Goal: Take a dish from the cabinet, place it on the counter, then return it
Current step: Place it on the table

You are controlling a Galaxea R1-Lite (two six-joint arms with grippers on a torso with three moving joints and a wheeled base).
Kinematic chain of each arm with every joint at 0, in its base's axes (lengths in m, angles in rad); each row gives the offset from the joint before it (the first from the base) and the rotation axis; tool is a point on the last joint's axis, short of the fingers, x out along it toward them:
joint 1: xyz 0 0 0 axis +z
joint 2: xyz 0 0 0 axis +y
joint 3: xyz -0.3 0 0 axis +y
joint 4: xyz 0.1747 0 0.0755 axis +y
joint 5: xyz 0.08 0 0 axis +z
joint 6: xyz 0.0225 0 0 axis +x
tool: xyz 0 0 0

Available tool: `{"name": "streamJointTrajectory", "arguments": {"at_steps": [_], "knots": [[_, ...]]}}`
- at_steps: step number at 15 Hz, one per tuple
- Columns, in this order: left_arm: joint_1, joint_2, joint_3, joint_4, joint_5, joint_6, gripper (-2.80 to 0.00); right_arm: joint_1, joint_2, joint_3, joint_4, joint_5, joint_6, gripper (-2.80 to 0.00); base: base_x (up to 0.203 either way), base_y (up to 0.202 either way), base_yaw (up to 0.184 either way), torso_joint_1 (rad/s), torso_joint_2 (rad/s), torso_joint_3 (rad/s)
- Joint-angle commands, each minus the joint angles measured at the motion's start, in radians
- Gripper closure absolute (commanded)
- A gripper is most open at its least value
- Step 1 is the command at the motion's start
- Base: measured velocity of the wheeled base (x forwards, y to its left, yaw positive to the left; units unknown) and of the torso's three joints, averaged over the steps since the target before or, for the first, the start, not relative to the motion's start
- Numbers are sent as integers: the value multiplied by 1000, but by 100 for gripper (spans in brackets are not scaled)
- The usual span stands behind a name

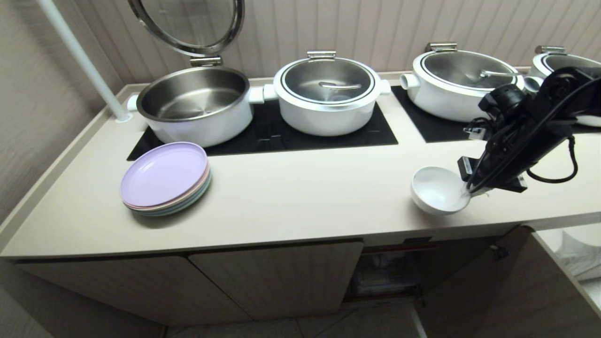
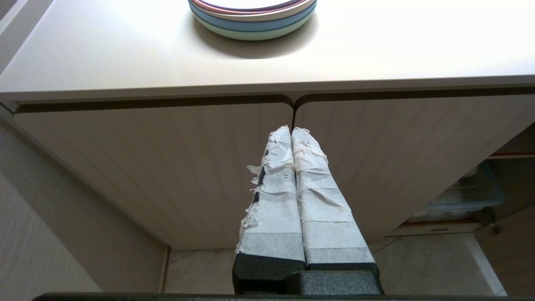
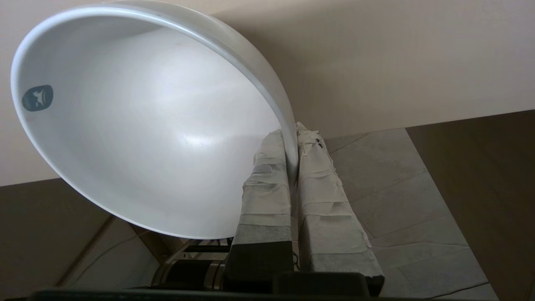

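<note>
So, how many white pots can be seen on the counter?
4: one open at the left, one lidded beside it, one on the right hob, one cut by the right edge. More may be hidden.

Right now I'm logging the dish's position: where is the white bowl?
In the head view, the white bowl is on the right, tilted at the counter's front edge, its rim pinched by the right gripper, above the open cabinet.

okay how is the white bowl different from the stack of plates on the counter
The white bowl is deep, single and tilted, its rim pinched in the right claw near the counter's front edge. The stack of plates is shallow, several pastel colours, lying flat and untouched. Both are round dishes.
</note>
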Motion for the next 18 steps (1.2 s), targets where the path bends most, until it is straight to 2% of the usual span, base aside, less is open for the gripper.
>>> {"name": "streamJointTrajectory", "arguments": {"at_steps": [1, 18], "knots": [[0, 0, 0, 0, 0, 0, 0, 1, 5, 0, 4, 1, 5, 0, 0, 0, 0, 0, 0, 0], [0, 0, 0, 0, 0, 0, 0, 1, 65, 0, -43, -1, 19, 0, 0, 0, 0, 0, 0, 0]]}}
